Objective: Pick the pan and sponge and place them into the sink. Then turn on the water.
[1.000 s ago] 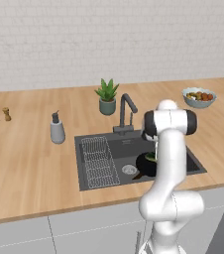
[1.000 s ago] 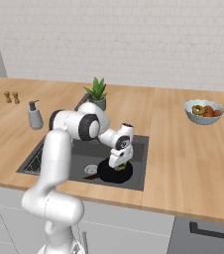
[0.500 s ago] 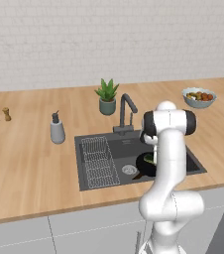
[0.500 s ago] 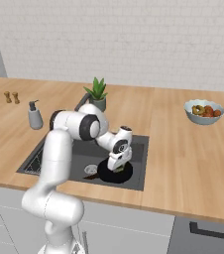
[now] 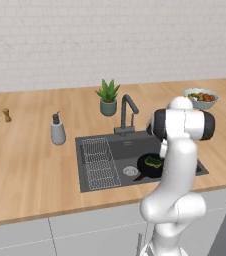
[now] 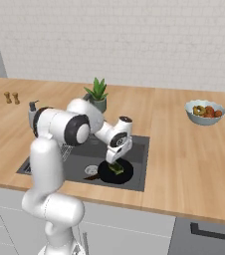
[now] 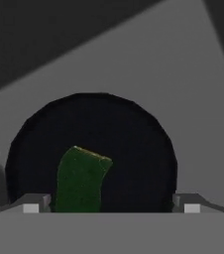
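A white brick wall [image 5: 110,40] runs behind a long wooden countertop [image 5: 25,160]. A potted plant [image 5: 107,97] stands near the wall. Well to the plant's left stand a grey soap dispenser [image 5: 58,131] and two small brown shakers [image 5: 0,115]; well to its right, a fruit bowl [image 5: 201,97]. Pale grey cabinet fronts [image 5: 60,235] run below the countertop.

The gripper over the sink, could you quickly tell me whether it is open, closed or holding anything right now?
Gripper: open, fingertips wide apart and holding nothing; the sponge lies loose on the pan below it.
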